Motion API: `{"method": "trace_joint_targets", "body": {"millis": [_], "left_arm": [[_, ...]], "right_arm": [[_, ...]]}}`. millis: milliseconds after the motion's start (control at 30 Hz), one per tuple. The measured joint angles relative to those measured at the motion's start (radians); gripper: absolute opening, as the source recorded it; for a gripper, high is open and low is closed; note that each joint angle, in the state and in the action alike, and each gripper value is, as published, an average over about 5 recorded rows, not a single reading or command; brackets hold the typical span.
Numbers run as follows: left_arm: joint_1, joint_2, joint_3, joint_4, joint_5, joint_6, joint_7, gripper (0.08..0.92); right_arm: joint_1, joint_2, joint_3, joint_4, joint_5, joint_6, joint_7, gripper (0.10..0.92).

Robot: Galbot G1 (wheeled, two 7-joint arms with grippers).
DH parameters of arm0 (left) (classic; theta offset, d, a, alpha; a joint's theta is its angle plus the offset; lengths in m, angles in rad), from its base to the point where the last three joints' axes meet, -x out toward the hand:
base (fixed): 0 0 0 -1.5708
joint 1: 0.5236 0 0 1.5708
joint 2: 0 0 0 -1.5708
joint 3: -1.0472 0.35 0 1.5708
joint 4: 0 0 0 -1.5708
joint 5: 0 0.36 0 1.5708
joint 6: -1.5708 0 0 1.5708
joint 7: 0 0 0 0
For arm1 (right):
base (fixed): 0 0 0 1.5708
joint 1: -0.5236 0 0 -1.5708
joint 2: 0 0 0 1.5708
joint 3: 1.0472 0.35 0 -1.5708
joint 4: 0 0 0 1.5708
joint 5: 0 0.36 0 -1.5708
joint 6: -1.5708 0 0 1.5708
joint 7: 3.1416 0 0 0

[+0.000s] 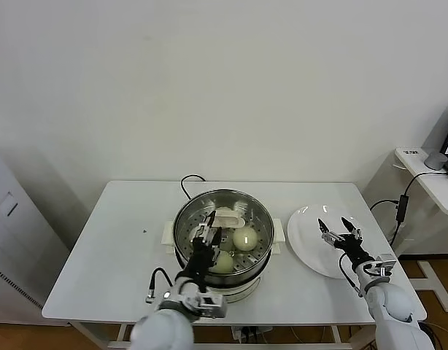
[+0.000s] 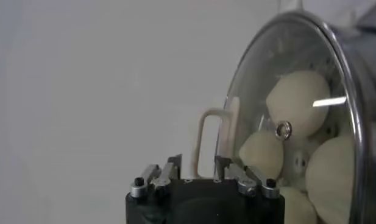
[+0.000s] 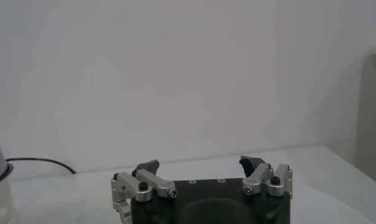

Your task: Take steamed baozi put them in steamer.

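Note:
The steamer (image 1: 242, 279) stands mid-table, a shiny steel pot with a glass lid (image 2: 261, 67) over its mouth. Cream-white steamed baozi (image 1: 245, 238) (image 1: 222, 261) lie inside; through the glass I see four (image 2: 297, 100) (image 2: 264, 153) (image 2: 334, 176). My left gripper (image 1: 207, 235) (image 2: 197, 159) hovers over the lid, open, with one leg of the cream lid handle (image 2: 203, 131) (image 1: 228, 216) between its fingers and untouched. My right gripper (image 1: 339, 230) (image 3: 198, 163) stands open and holds nothing above the white plate (image 1: 308, 244).
A black cord (image 1: 189, 181) runs from behind the steamer across the white table (image 1: 122, 248). A side desk (image 1: 428, 175) with a laptop stands far right, and a grey cabinet (image 1: 12, 240) is at the left.

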Motion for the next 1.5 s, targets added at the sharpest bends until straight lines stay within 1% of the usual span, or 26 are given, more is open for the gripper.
{"method": "trace_joint_targets", "body": {"millis": [200,300,433,533,667,800,967,1200,1500], "left_arm": [[-0.004,0.062,-0.149,-0.075,-0.366,-0.115,0.011,0.781],[-0.006,0.073,-0.252,-0.097,-0.568,-0.140,-0.002,0.816],[0.000,0.070,-0.406,-0.101,-0.834,-0.147,-0.051,0.822],[0.012,0.069,-0.516,-0.077,-1.035,-0.149,-0.099,0.823],[0.042,0.072,-0.624,-0.007,-1.283,-0.158,-0.151,0.823],[0.084,0.075,-0.686,0.080,-1.453,-0.174,-0.179,0.823],[0.129,0.066,-0.716,0.159,-1.544,-0.193,-0.200,0.823],[0.148,0.042,-0.706,0.240,-1.534,-0.218,-0.213,0.823],[0.153,0.013,-0.674,0.282,-1.479,-0.241,-0.218,0.823]], "right_arm": [[-0.001,0.002,0.001,0.005,0.008,-0.004,-0.010,0.823],[0.000,-0.002,-0.003,0.010,0.013,-0.008,-0.008,0.823],[0.003,-0.009,-0.007,0.017,0.021,-0.011,0.008,0.823],[0.001,-0.015,-0.010,0.024,0.025,-0.010,0.027,0.823],[-0.005,-0.019,-0.012,0.037,0.024,-0.011,0.046,0.823],[-0.007,-0.015,-0.005,0.049,0.007,-0.011,0.054,0.823],[-0.008,-0.010,0.005,0.063,-0.036,-0.008,0.077,0.823],[-0.024,-0.011,0.011,0.092,-0.077,-0.017,0.110,0.823],[-0.045,-0.005,0.013,0.118,-0.105,-0.029,0.136,0.823]]}}
